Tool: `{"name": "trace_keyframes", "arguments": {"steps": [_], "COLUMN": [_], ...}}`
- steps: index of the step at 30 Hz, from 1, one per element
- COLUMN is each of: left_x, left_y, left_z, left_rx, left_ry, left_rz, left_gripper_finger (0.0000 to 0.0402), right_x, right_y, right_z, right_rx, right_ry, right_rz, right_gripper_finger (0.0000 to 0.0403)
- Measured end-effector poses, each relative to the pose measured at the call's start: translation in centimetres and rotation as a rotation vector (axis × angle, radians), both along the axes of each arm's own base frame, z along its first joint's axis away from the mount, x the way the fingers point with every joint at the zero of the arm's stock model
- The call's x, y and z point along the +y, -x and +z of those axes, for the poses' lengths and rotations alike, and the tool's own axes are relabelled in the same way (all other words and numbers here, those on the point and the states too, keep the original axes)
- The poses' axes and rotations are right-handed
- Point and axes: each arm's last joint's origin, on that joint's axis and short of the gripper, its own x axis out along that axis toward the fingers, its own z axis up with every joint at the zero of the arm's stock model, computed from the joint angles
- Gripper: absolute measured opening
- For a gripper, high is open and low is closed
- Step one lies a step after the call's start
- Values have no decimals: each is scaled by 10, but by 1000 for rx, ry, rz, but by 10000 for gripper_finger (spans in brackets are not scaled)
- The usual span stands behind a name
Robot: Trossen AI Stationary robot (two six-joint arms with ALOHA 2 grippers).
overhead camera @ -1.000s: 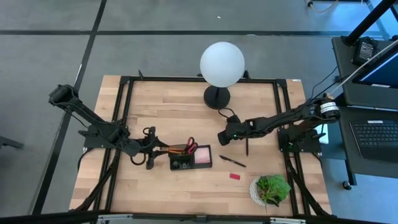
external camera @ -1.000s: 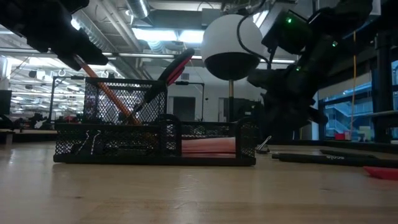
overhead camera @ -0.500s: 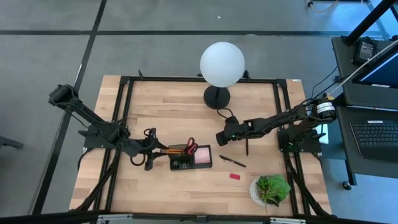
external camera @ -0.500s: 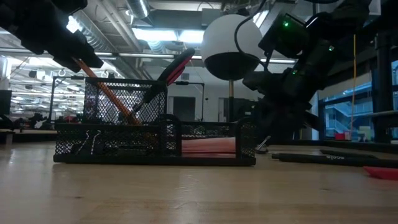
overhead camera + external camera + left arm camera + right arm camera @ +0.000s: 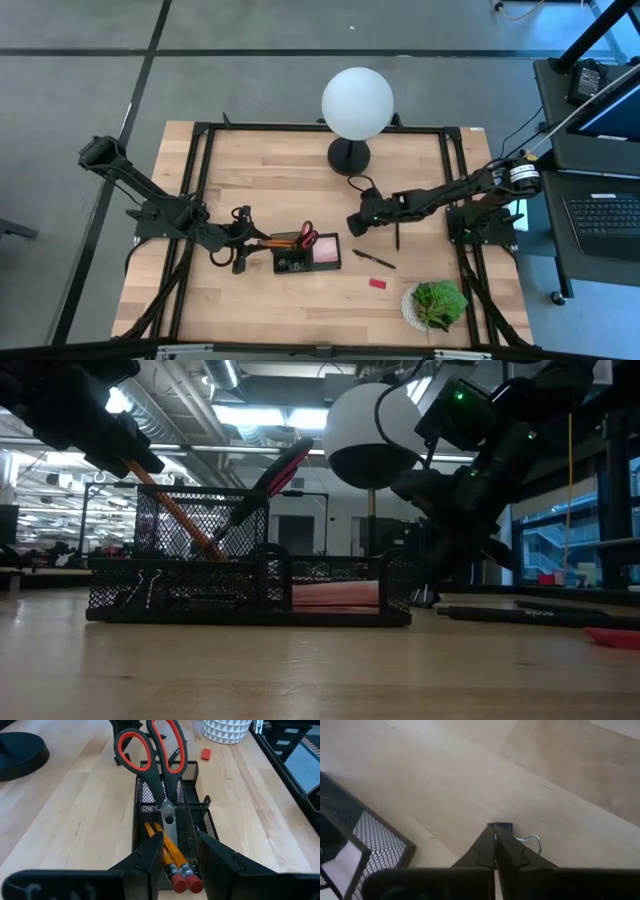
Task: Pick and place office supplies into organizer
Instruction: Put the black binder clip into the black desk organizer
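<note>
The black mesh organizer [image 5: 305,257] stands on the table at centre-left. It holds red-handled scissors [image 5: 150,750], a pink sticky-note pad [image 5: 327,256] and two orange pencils [image 5: 170,852]. My left gripper [image 5: 178,851] is just left of the organizer, part open around the pencils. My right gripper [image 5: 355,225] is right of the organizer and low over the table, shut at a tiny black clip [image 5: 503,826]. Two black pens [image 5: 373,259] [image 5: 397,237] and a red eraser [image 5: 377,283] lie on the wood. My left gripper has both pencils side by side between its two fingers, just below their eraser ends [image 5: 182,881]. The fingers come from the table's left, slanting down. The pencils lean in the tall cup [image 5: 200,525], tips down inside it. My right gripper is shut at the clip's black body [image 5: 501,826], slanting down from the table's right. The fingertips hide the place of contact. The clip rests on the table, and one wire handle [image 5: 532,840] sticks out beside the fingers.
A white globe lamp [image 5: 357,103] on a round black base [image 5: 349,155] stands behind my right gripper. A green potted plant [image 5: 437,303] sits at the near right. Black frame rails [image 5: 200,180] run along the table's sides.
My right gripper has tipped down a little toward the clip, and its fingers have shut there. The pencils, the organizer and my left gripper have kept still.
</note>
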Motion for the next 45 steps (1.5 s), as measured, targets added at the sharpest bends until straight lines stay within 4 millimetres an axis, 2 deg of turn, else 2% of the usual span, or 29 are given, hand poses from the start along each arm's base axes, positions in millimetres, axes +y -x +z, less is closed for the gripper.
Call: {"name": "trace_keyframes", "arguments": {"steps": [7, 12, 14, 19, 22, 25, 29, 38, 45], "left_x": [0, 0, 0, 0, 0, 1, 2, 10, 17], "left_y": [0, 0, 0, 0, 0, 1, 3, 15, 24], "left_z": [0, 0, 0, 1, 3, 9, 16, 36, 33], "left_rx": [0, 0, 0, -7, -24, -59, -101, -217, -159], "left_ry": [0, 0, 0, 4, 15, 37, 56, -34, -50], "left_rz": [0, 0, 0, 0, 0, 0, -3, -18, 7], "left_gripper_finger": [106, 106, 106, 106, 106, 106, 106, 106, 106], "right_x": [11, 33, 45, 80, 104, 127, 149, 171, 178], "right_y": [-3, -17, -20, -28, -32, -36, -43, -80, -117], "right_z": [5, 30, 43, 82, 102, 110, 106, 60, 53], "right_rx": [11, 18, 48, -5, -106, -225, -312, -349, -324], "right_ry": [30, 58, 98, 220, 292, 365, 479, 660, 739], "right_rz": [102, 201, 226, 271, 334, 391, 513, 634, 657], "right_gripper_finger": [3, 2, 2, 1, 1, 0, 0, 0, 0]}}
